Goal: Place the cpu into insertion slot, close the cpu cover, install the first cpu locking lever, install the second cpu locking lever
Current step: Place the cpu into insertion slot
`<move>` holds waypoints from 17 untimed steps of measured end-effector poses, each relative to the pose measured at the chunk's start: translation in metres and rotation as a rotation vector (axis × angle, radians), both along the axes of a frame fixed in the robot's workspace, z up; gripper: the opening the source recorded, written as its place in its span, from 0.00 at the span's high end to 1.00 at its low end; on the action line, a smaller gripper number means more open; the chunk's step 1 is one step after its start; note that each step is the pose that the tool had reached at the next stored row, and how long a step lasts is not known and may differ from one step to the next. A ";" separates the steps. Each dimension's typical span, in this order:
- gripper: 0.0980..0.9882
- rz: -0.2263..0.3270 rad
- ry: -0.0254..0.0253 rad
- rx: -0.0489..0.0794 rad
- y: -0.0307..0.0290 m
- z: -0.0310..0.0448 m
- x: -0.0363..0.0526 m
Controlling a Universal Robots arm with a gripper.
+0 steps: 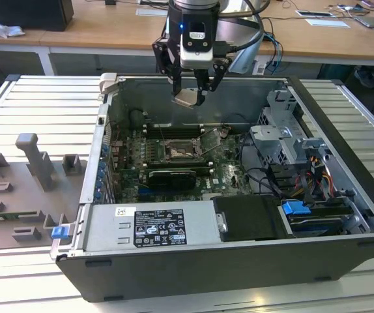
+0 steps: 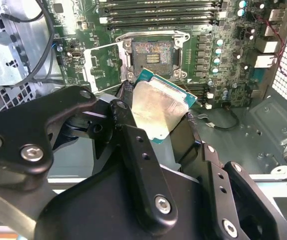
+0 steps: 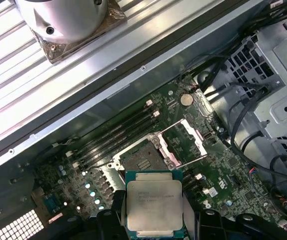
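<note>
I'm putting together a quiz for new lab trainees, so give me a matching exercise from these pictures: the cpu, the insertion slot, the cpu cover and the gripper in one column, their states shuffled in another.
Things
1. cpu
2. insertion slot
3. cpu cover
4. gripper

States
A. swung open, off the slot
B. holding the cpu, above the computer case
C. empty, dark centre uncovered
D. held in the air, metal top showing

Pairs: 1-D, 2-C, 3-A, 4-B
</note>
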State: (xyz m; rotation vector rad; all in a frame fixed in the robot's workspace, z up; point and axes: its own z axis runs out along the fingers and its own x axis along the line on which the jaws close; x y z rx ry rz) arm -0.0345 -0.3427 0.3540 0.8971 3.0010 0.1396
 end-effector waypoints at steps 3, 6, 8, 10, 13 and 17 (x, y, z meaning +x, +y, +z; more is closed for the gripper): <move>0.50 -0.019 0.0000 0.000 0.0000 -0.0001 0.0000; 0.50 -0.043 0.0000 0.000 0.0000 -0.0004 0.0000; 0.50 -0.074 0.0000 0.000 0.0000 -0.0007 0.0000; 0.50 -0.130 0.0000 0.000 0.0000 -0.0019 0.0000; 0.50 -0.186 0.0000 0.000 0.0000 -0.0034 0.0000; 0.50 -0.241 0.0001 0.000 0.0000 -0.0055 0.0000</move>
